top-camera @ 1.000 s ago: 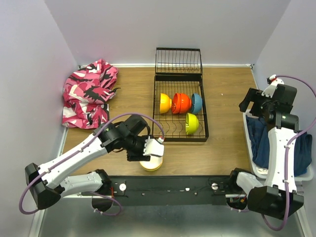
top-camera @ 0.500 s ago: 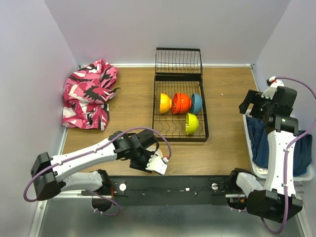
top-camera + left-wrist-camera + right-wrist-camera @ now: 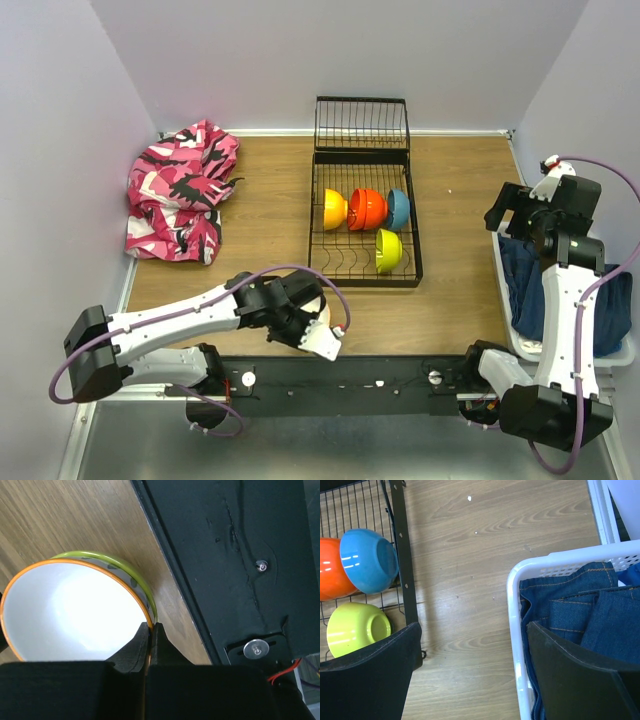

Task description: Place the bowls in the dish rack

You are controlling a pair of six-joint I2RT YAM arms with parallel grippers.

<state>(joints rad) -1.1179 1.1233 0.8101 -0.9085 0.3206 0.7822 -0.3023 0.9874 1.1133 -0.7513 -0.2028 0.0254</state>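
Observation:
Near the table's front edge, my left gripper (image 3: 320, 334) is shut on the orange rim of a cream-white bowl (image 3: 70, 615); in the left wrist view the gripper (image 3: 150, 626) pinches that rim. This bowl sits nested in a lime green bowl (image 3: 131, 570). From above, the gripper hides both almost entirely. The black wire dish rack (image 3: 314, 215) holds an orange bowl (image 3: 334, 209), a red bowl (image 3: 367, 209), a blue bowl (image 3: 398, 209) and a lime green bowl (image 3: 388, 250), all on their sides. My right gripper (image 3: 472, 630) hangs open and empty over the white basket's rim, right of the rack.
A white basket (image 3: 505, 300) of blue denim (image 3: 580, 610) stands at the right edge. A pink camouflage cloth (image 3: 180, 190) lies at the back left. The black mounting bar (image 3: 225, 555) runs along the near edge, right beside the gripped bowl. The rack's wire flap (image 3: 361, 123) stands up at its far end.
My left gripper slid toward the near edge over the stacked bowls and closed on the cream-white bowl's rim. The right arm has barely shifted.

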